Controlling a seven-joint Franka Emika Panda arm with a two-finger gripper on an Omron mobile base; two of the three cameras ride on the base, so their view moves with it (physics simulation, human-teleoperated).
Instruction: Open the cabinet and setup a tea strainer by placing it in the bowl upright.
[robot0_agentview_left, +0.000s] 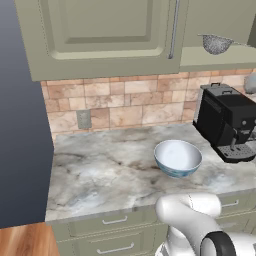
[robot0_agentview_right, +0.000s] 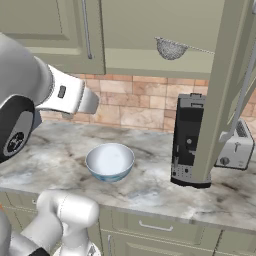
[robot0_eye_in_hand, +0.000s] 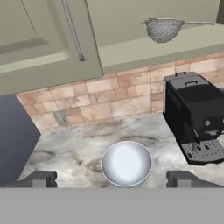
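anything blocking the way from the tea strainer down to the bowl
Nothing visible does. The tea strainer sits on the open cabinet shelf, door swung aside; the bowl stands below and left, the coffee machine off to its right.

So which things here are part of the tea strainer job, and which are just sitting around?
Part of the job:
- cabinet, right door open
- tea strainer, on the cabinet shelf
- bowl, on the counter

Just there:
- coffee machine
- toaster
- drawers
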